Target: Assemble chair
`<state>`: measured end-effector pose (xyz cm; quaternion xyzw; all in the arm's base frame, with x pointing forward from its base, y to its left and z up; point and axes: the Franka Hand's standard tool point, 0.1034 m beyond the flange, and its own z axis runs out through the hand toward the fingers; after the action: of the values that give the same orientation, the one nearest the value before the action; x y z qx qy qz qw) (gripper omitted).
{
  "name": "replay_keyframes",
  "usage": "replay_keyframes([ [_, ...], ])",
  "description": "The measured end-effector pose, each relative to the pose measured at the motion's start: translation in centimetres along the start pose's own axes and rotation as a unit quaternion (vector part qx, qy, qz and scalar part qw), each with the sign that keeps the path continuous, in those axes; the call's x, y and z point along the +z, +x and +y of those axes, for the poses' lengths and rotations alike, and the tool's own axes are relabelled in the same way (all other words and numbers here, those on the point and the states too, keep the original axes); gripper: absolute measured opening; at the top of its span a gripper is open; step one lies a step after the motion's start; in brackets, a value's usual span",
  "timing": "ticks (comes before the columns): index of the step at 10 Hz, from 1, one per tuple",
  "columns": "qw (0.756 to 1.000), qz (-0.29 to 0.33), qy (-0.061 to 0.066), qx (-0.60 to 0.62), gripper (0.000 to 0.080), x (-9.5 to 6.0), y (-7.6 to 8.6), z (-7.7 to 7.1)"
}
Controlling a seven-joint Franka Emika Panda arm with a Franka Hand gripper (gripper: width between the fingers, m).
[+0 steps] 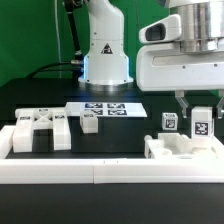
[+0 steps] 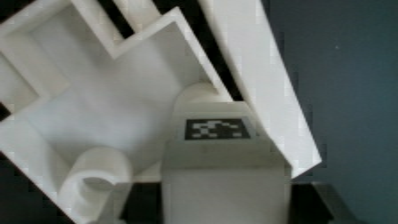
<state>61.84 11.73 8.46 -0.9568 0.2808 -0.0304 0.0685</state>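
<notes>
My gripper (image 1: 201, 118) hangs at the exterior view's right, shut on an upright white chair bar (image 1: 201, 126) with a coded tag on its face. The bar stands on a white chair slab part (image 1: 182, 150), and a second tagged upright block (image 1: 170, 122) stands beside it. In the wrist view the bar (image 2: 217, 150) fills the gap of the gripper (image 2: 222, 208), both dark fingers (image 2: 151, 200) pressing against its sides. Beyond it lies the framed chair slab (image 2: 107, 95), with a rounded peg (image 2: 89, 182) next to the bar.
A chunky tagged chair part (image 1: 40, 131) and a small white block (image 1: 90, 122) lie at the exterior view's left. The marker board (image 1: 105, 108) lies behind them. A plain white border rail (image 1: 100, 172) runs along the front. The robot base (image 1: 105, 55) stands at the back.
</notes>
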Motion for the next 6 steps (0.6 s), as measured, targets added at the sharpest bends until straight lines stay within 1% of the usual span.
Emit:
replay_keyframes([
  [1, 0.999, 0.001, 0.001, 0.054, 0.0289, 0.06, -0.2, -0.26],
  [3, 0.99, 0.007, 0.009, 0.144, 0.029, 0.12, -0.18, -0.54],
  [5, 0.974, 0.003, 0.013, 0.225, 0.029, 0.14, -0.1, -0.5],
  [6, 0.965, 0.003, 0.013, 0.263, 0.029, 0.15, -0.17, -0.57],
])
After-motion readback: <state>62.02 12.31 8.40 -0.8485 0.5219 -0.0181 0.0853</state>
